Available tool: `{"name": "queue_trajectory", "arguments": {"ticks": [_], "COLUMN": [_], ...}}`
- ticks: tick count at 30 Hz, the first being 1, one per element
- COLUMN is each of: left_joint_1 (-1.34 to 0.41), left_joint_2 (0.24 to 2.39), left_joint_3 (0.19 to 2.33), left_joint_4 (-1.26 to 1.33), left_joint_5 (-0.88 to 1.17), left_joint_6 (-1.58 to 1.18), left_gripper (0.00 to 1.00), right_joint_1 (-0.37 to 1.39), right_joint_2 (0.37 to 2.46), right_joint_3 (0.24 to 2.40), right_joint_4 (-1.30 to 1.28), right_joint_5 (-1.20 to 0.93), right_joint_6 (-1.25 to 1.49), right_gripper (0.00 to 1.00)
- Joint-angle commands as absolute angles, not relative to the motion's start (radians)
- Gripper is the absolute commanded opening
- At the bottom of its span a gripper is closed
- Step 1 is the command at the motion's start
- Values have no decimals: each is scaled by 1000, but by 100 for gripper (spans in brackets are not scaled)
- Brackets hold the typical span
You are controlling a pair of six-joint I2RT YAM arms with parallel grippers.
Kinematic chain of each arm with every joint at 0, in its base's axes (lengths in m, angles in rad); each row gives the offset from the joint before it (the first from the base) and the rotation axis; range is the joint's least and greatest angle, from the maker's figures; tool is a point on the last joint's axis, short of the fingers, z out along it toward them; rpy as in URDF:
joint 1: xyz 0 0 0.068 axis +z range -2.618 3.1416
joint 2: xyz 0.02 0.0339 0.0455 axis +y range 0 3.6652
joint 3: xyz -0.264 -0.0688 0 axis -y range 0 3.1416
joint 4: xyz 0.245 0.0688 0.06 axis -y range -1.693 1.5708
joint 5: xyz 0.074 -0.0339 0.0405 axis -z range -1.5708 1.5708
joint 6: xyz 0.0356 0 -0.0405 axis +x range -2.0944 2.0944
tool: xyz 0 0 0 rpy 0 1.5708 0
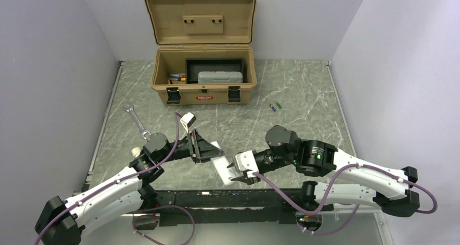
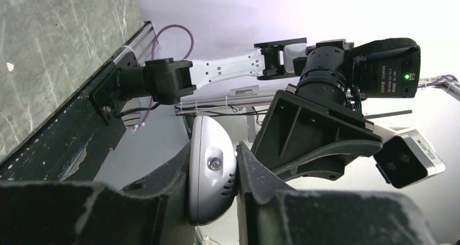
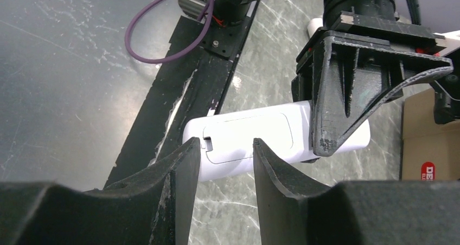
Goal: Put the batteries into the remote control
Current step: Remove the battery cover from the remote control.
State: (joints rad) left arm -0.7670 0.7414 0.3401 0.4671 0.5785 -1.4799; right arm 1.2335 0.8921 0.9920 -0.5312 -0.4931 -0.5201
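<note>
Well, in front of the toolbox (image 1: 203,88), the left gripper (image 2: 214,150) is pinched tight on the white remote (image 1: 223,163), whose back cover shows. The right gripper (image 3: 225,147) stands partly spread at the remote's free end. Both batteries (image 1: 275,106) lie together just right of the toolbox.

The left arm (image 1: 103,193) and right arm (image 1: 363,174) have white shells, black joints and looping purple cables (image 1: 176,131). The left gripper (image 1: 209,154) and right gripper (image 1: 237,173) are black, ribbed wedges. A green light (image 1: 319,156) glows at three o'clock.
</note>
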Motion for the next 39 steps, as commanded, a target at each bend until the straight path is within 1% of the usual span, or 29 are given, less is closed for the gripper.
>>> {"name": "queue_trajectory", "arguments": {"ticks": [1,39], "left_joint_1": [-767,-775], "left_joint_2": [736,750], "left_joint_3": [352,335], "left_joint_4": [544,598], "left_joint_5": [593,591], "left_joint_6": [-1479,-1494], "left_gripper": [0,0], "right_joint_1": [1230,1206], "right_joint_2": [914,913], "right_joint_3": [1009,972], "right_joint_4": [-503,-504], "right_joint_5": [-540,-488], "right_joint_6": [-549,-582], "right_gripper": [43,41]}}
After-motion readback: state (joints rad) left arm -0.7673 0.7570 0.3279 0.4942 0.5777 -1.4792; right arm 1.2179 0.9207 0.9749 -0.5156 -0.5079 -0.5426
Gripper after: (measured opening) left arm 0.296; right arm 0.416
